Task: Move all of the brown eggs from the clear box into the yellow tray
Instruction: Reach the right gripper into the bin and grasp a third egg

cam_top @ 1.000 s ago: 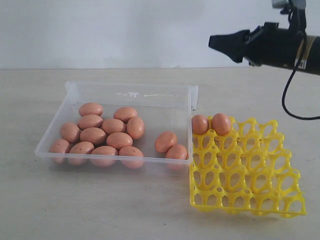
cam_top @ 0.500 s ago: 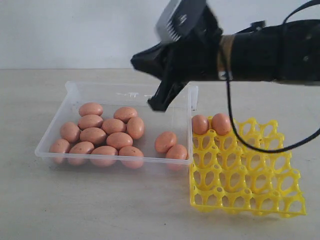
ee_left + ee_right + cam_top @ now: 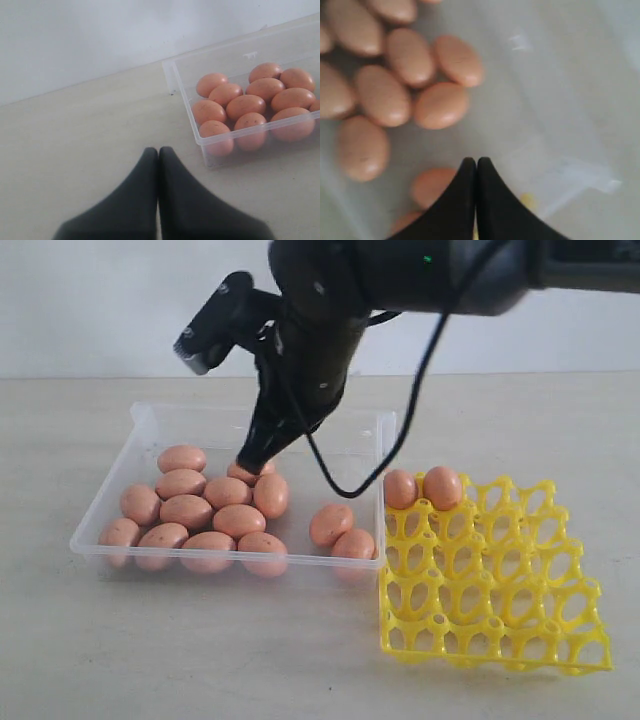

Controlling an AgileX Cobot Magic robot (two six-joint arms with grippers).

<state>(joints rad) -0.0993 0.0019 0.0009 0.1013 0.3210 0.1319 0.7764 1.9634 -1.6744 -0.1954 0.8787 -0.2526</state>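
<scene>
Several brown eggs (image 3: 186,510) lie clustered in the left half of the clear box (image 3: 145,418), and two more (image 3: 331,523) lie near its right wall. Two brown eggs (image 3: 442,487) sit in the back-left cups of the yellow tray (image 3: 500,640). My right gripper (image 3: 245,462) reaches down across the box. It is shut with nothing in it, and its tip is above the back of the cluster, partly hiding one egg. In the right wrist view the shut right gripper (image 3: 476,161) hangs over the box floor and above brown eggs (image 3: 441,105). My left gripper (image 3: 158,150) is shut and empty over the table, apart from the clear box (image 3: 175,80).
The yellow tray stands right against the box's right wall, at the front right. The right arm's black cable (image 3: 400,430) loops down over the box's back right corner. A pale wall (image 3: 100,300) rises behind the table.
The right arm has swung from high above the tray leftward and down to above the box, ending in the air over the egg cluster. No egg has moved.
</scene>
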